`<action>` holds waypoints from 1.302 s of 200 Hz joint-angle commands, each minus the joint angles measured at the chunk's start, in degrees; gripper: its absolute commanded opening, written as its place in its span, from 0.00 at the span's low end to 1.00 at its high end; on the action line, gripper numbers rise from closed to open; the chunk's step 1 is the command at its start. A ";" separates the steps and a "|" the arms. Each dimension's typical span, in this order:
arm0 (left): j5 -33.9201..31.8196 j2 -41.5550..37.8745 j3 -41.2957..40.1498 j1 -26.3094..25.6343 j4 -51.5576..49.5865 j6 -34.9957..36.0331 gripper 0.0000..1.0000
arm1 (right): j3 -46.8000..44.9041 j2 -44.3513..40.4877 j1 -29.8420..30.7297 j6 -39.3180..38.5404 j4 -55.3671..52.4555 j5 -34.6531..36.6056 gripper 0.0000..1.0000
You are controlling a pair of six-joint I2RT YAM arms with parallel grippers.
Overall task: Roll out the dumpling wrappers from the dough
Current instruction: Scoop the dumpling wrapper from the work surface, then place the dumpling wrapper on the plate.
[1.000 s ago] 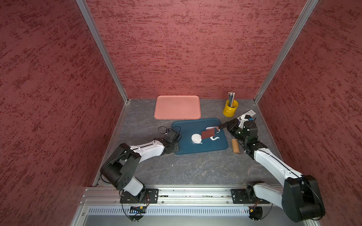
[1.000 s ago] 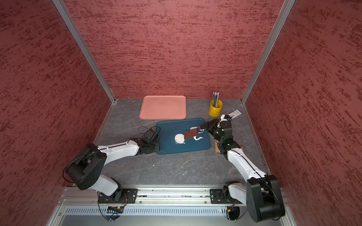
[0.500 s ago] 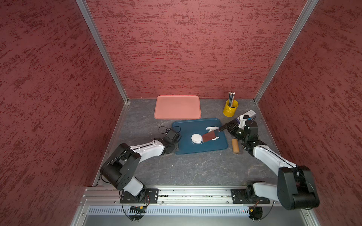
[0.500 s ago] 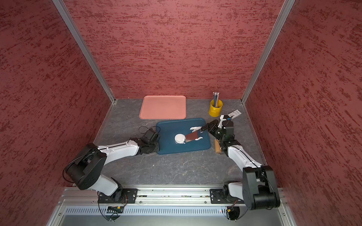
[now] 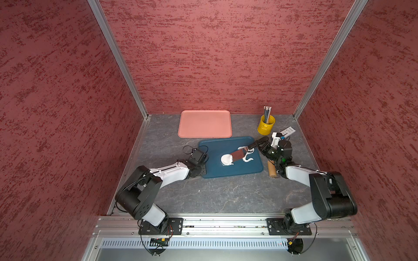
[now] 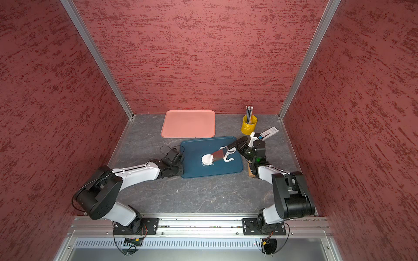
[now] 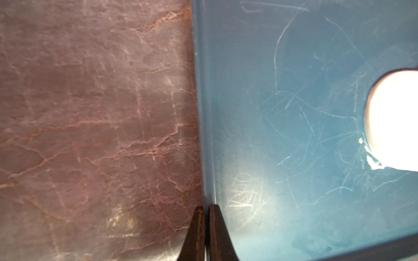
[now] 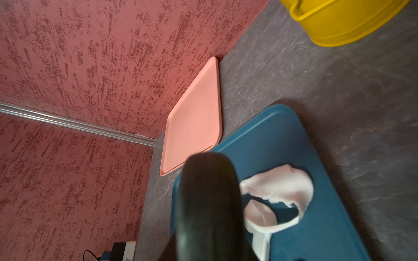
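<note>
A round white dumpling wrapper (image 5: 226, 159) (image 6: 207, 159) (image 7: 393, 119) lies flat in the middle of the blue tray (image 5: 226, 172) (image 6: 203, 172). The dough (image 5: 248, 157) (image 8: 282, 187), a thin torn white loop, lies to its right on the same tray. My right gripper (image 5: 260, 144) (image 6: 239, 142) is shut on the black handle (image 8: 208, 203) of a scraper. The scraper's shiny blade (image 5: 238, 154) (image 6: 218, 154) slopes down and its tip meets the wrapper's right edge. My left gripper (image 7: 204, 209) (image 5: 204, 170) is shut on the tray's left rim.
An empty pink tray (image 5: 204, 123) (image 8: 194, 126) lies behind the blue one. A yellow cup (image 5: 266, 124) (image 8: 343, 20) with pencils stands at the back right, with a white card (image 5: 287, 130) beside it. A wooden rolling pin (image 5: 272, 170) lies right of the blue tray, under my right arm.
My right arm has slid the scraper's blade left and down, from over the dough to the wrapper's edge. The left arm and the tray have not moved.
</note>
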 commanded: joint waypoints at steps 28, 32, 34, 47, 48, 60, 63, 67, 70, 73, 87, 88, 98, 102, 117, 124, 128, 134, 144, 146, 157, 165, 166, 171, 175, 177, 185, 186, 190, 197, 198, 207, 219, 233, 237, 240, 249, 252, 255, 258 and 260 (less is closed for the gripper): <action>0.54 -0.17 0.74 0.42 0.73 2.31 0.00 | -1.77 4.15 1.59 1.96 4.58 -2.31 0.00; 0.46 -0.10 0.83 0.42 0.72 2.31 0.00 | -1.51 4.36 1.55 1.66 3.21 -2.63 0.00; 0.43 -0.10 0.87 0.42 0.72 2.27 0.00 | -1.33 4.37 1.59 1.44 2.26 -2.70 0.00; 0.16 0.08 0.91 0.42 0.66 1.94 0.00 | -1.16 4.01 1.77 -0.06 -1.77 -2.84 0.00; 0.16 0.05 0.91 0.42 0.69 1.91 0.00 | -1.21 3.94 1.88 -0.06 -1.90 -2.88 0.00; 0.24 0.34 0.67 0.42 0.96 1.53 0.00 | -2.09 4.13 1.99 2.28 -1.50 -3.90 0.00; 0.25 0.41 0.63 0.47 0.99 1.46 0.00 | -2.27 4.39 1.98 3.05 -0.55 -4.53 0.00; -0.01 0.52 0.53 0.43 1.10 1.32 0.00 | -2.27 4.73 2.05 3.82 0.28 -5.10 0.00; -0.24 0.58 0.45 0.42 1.08 1.09 0.00 | -2.24 4.88 2.01 4.37 0.61 -5.21 0.00; -0.42 0.64 0.47 0.42 1.07 0.84 0.00 | -2.10 5.04 1.98 4.74 0.50 -5.10 0.00; -0.46 0.89 0.17 0.42 1.34 0.47 0.00 | -1.67 6.06 2.06 7.25 1.46 -4.69 0.00; -0.46 0.90 0.15 0.42 1.34 0.47 0.00 | -1.64 6.15 2.02 7.51 1.60 -4.69 0.00; -0.46 0.80 0.13 0.42 1.39 0.22 0.00 | -1.19 7.16 2.04 10.11 4.08 -5.57 0.00; -0.51 0.72 0.11 0.42 1.63 0.24 0.00 | -0.88 7.69 2.13 11.20 5.17 -6.24 0.00; -1.03 0.80 0.03 0.48 1.85 -0.09 0.02 | -0.92 8.22 2.60 15.26 9.02 -6.86 0.00; -1.08 0.90 0.16 0.51 1.77 -0.21 0.03 | -0.99 7.97 2.63 15.91 9.43 -6.58 0.00; -1.08 0.96 0.17 0.51 1.69 -0.23 0.03 | -0.92 7.75 2.63 15.92 9.35 -6.47 0.00; -1.08 0.92 0.14 0.51 1.72 -0.23 0.04 | -0.62 7.41 2.64 15.85 8.87 -6.33 0.00; -1.41 0.74 0.18 0.59 1.76 -0.25 0.05 | -0.37 7.04 2.82 16.27 9.24 -6.23 0.00; -1.43 0.73 0.18 0.71 1.70 -0.20 0.06 | -0.37 7.04 2.76 16.43 9.46 -6.19 0.00; -1.58 0.30 0.42 0.77 1.34 -0.06 0.12 | 0.34 6.37 2.77 16.98 9.84 -5.32 0.00; -1.53 -0.20 0.51 0.94 1.11 -0.08 0.18 | 1.79 5.88 2.77 16.73 9.30 -4.66 0.00; -1.48 -0.27 0.54 0.94 1.09 -0.11 0.19 | 2.03 5.84 2.81 16.73 9.13 -4.54 0.00; -1.24 -0.66 0.49 1.16 1.13 -0.07 0.22 | 3.37 5.72 2.83 16.44 8.29 -4.13 0.00; -0.96 -0.96 0.50 1.34 1.33 -0.06 0.24 | 4.48 5.59 2.95 16.31 7.86 -3.58 0.00; -0.81 -1.13 0.48 1.44 1.37 -0.02 0.25 | 5.02 5.62 3.06 16.29 7.76 -3.31 0.00; -0.34 -1.67 0.57 1.93 1.47 0.20 0.30 | 6.98 5.76 3.02 16.12 7.62 -1.93 0.00; -0.27 -1.70 0.56 2.06 1.49 0.25 0.31 | 7.26 5.78 3.03 16.07 7.54 -1.68 0.00; -0.16 -2.00 0.61 2.33 1.38 0.26 0.33 | 8.53 6.06 3.03 15.85 7.01 -0.80 0.00; 0.31 -2.58 0.74 2.95 1.32 0.37 0.35 | 11.18 6.70 3.02 15.19 5.29 1.03 0.00; 0.41 -2.67 0.65 3.09 1.32 0.38 0.35 | 11.51 6.87 3.03 14.99 5.14 1.25 0.00; 1.37 -3.72 0.64 4.00 1.80 0.67 0.36 | 15.44 8.31 3.16 12.49 3.84 3.27 0.00; 1.72 -5.31 0.68 5.08 2.37 1.18 0.39 | 21.53 10.88 3.78 9.35 0.71 5.83 0.00; 1.81 -6.92 1.21 6.08 2.67 2.31 0.41 | 28.57 14.53 4.68 7.43 -2.08 8.84 0.00; 1.70 -7.32 1.36 6.30 2.72 2.68 0.41 | 30.99 15.91 4.87 6.58 -2.83 9.08 0.00; 1.61 -7.64 1.43 6.51 2.73 2.85 0.41 | 32.72 16.78 5.07 5.44 -3.66 9.31 0.00; 1.46 -8.31 1.94 7.19 2.80 3.38 0.42 | 38.82 19.39 6.01 2.50 -9.39 11.77 0.00; 1.46 -8.56 2.11 7.38 2.81 3.57 0.42 | 40.59 20.23 6.47 1.77 -11.17 12.82 0.00; 1.45 -8.73 2.31 7.70 2.92 3.83 0.42 | 42.29 21.17 6.87 0.99 -12.17 13.76 0.00; 1.35 -8.91 2.52 7.78 2.97 4.03 0.42 | 43.89 22.04 7.39 0.04 -12.56 14.25 0.00; 1.26 -9.03 2.61 7.93 2.92 4.17 0.42 | 44.75 22.70 7.62 -0.50 -12.75 14.53 0.00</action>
